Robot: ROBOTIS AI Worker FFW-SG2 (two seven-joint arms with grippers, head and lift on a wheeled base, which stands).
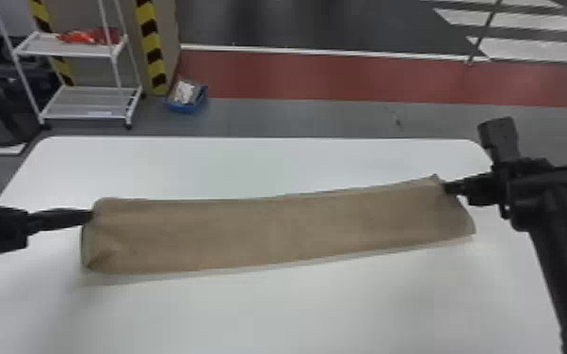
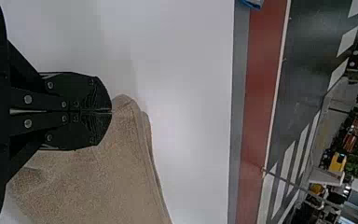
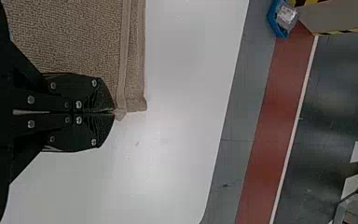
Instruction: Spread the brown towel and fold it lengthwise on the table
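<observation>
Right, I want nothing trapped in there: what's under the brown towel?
White table shows around the brown towel, and what looks like its own lower layer peeks out at the far edge. Whatever the towel covers can't be seen.

Looks forward and down from the robot's head over the white table [image 1: 249, 160], far enough back to catch the metal rack [image 1: 85, 101], upper left. From the left wrist, turned sideways, peers close over the brown towel [image 2: 126, 186] toward the red floor strip [image 2: 261, 93]. From the right wrist, peers equally close over the opposite end. Shares the blue bin [image 3: 275, 21] with the head view's upper left.
</observation>
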